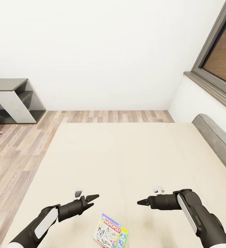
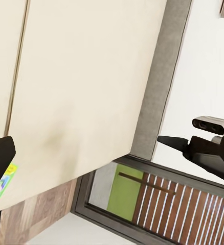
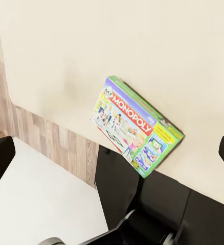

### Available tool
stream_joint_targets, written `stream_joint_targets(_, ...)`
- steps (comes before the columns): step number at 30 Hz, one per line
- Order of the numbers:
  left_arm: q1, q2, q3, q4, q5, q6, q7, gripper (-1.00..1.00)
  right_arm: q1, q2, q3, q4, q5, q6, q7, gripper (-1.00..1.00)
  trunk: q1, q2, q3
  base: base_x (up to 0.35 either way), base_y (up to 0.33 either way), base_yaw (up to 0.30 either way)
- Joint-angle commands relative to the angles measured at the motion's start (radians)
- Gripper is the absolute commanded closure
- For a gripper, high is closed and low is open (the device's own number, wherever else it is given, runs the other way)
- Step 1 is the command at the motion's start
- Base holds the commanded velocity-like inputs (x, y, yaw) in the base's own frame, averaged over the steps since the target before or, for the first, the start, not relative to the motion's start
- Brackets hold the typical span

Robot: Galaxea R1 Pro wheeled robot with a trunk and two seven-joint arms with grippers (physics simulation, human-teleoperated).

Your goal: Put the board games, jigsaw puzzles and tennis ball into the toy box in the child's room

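Monopoly box (image 1: 111, 236) on bed (image 1: 126, 155); grippers apparently empty.

Monopoly box (image 1: 111, 235) lay flat on the bed (image 1: 126, 158) at its near edge, between left gripper (image 1: 92, 199) and right gripper (image 1: 142, 202), headboard (image 1: 216, 141) at right, window (image 1: 219, 51) beyond it, shelf unit (image 1: 13, 101) far left on the floor (image 1: 9, 155).

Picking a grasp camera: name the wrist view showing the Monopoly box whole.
Right wrist view: the white-green flat Monopoly box lies whole there; left wrist view catches a corner.
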Motion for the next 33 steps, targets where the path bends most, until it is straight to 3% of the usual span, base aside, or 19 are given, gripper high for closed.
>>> stream_joint_targets(1, -0.002, 0.001, -0.004, 0.001, 0.009, 0.007, 0.001, -1.00, -0.001, -0.001, 0.002, -0.001, -0.010, 0.008, -0.006, -1.00, 0.000, -0.002, -0.003, 0.000, 0.000, 0.000)
stream_joint_targets(7, -0.009, 0.000, -0.007, 0.011, 0.007, 0.008, -0.001, -1.00, -0.001, 0.000, 0.002, 0.000, -0.010, 0.008, -0.007, -1.00, 0.000, -0.002, -0.013, 0.000, 0.000, 0.000)
stream_joint_targets(15, -0.030, -0.008, -0.008, 0.070, -0.036, 0.009, -0.003, -1.00, -0.017, 0.004, 0.002, 0.013, -0.008, 0.008, -0.013, -1.00, 0.000, -0.002, -0.026, 0.000, 0.000, 0.000)
stream_joint_targets(33, -0.078, -0.018, -0.010, 0.211, -0.092, 0.001, -0.002, -1.00, -0.034, 0.006, 0.002, 0.039, -0.008, 0.008, -0.016, -1.00, 0.000, -0.002, -0.055, 0.000, 0.000, 0.000)
